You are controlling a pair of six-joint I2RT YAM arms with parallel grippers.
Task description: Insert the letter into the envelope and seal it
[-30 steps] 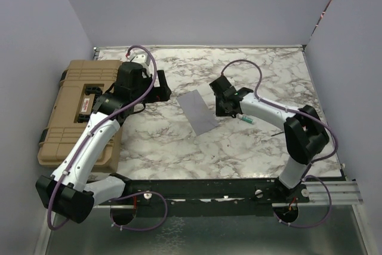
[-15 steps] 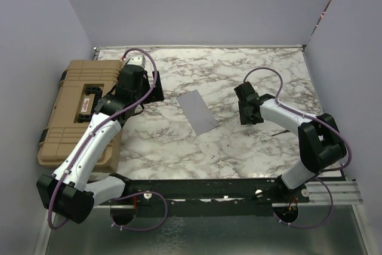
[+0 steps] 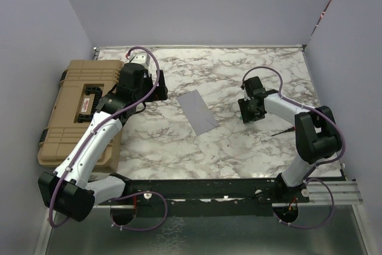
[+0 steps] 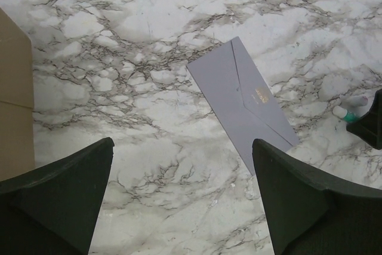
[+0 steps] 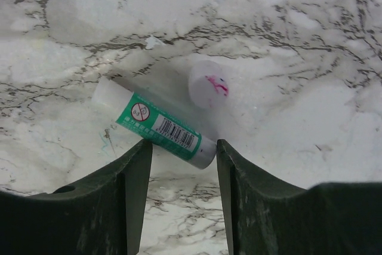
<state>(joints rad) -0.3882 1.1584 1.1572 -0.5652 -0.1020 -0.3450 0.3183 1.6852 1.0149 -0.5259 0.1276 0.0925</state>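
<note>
Marble worktop (image 3: 239, 147) walled on three sides, with bare room all around one envelope (image 3: 199, 111).
We saw the envelope lying flat and askew at mid-worktop, flap side up, away from every edge, between our two tools. Our left tool (image 4: 182, 144) hung spread wide, grasping nothing, near one tan case (image 3: 77, 106) at the left edge. Our right tool (image 5: 182, 147) stood released over one glue stick (image 5: 155, 126) and one loose cap (image 5: 209, 83) just beside it.

**Marble table (image 3: 239, 147), lavender walls (image 3: 197, 4)**

Plain lavender walls close in the white, grey-veined tabletop at the back and both sides. The light is even, the shadows soft. A tan hard case (image 3: 65, 88) lies along the left edge, and a black rail (image 3: 203, 188) crosses the near edge.
</note>
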